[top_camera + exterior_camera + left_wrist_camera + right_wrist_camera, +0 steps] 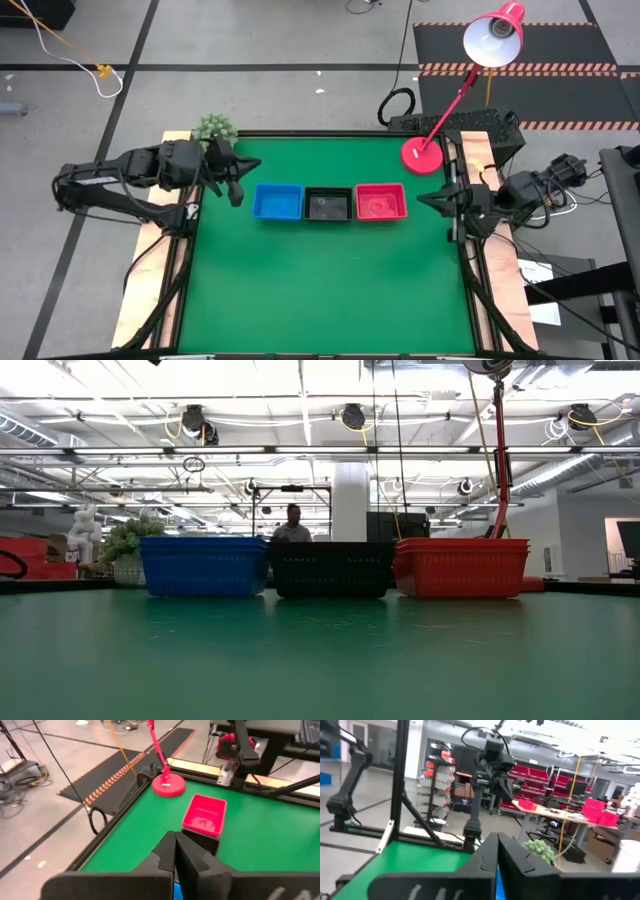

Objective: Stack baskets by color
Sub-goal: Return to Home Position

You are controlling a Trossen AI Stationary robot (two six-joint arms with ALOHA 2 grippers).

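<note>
Far left: left hand [236, 184] over the table's [320, 290] left back corner, just beside a small potted plant [213, 127], fingers [162, 855] pressed together, nothing held. Close to its right, stacked blue baskets [277, 202]. Then stacked black baskets [328, 203] in the middle, then stacked red baskets [380, 202], all three stacks side by side in one row across the table's back half, upright, neighbours touching or nearly so. In the low view, layered rims on the red stack. Behind the red stack, round red lamp base [422, 155], apart from it. Far right: right hand [432, 199] at the table's right edge, pointed toward the red stack, fingers [512, 857] together, empty. In the low view, a person [292, 525] far behind the black stack.
</note>
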